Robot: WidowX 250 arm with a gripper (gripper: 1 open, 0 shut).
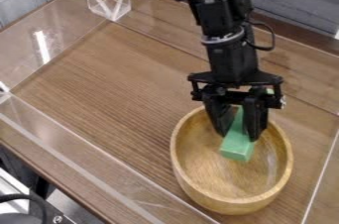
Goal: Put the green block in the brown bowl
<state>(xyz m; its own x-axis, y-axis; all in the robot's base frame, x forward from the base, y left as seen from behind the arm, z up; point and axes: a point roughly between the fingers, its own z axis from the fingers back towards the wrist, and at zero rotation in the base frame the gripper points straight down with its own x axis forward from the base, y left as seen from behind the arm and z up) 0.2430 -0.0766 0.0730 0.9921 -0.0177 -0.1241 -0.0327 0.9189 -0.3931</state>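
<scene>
The brown bowl (199, 181) is a wide light wooden dish at the lower right of the table. Inside it the green block (236, 145) stands tilted, its lower end down near the bowl's floor. My gripper (239, 124) reaches straight down over the bowl from the black arm above, and its dark fingers (252, 119) are shut on the upper end of the green block. Whether the block's lower end rests on the wood cannot be made out.
The wooden tabletop (119, 79) is ringed by low clear plastic walls (54, 139). A small clear triangular stand (109, 2) sits at the far left edge. Cables hang by the arm at the right.
</scene>
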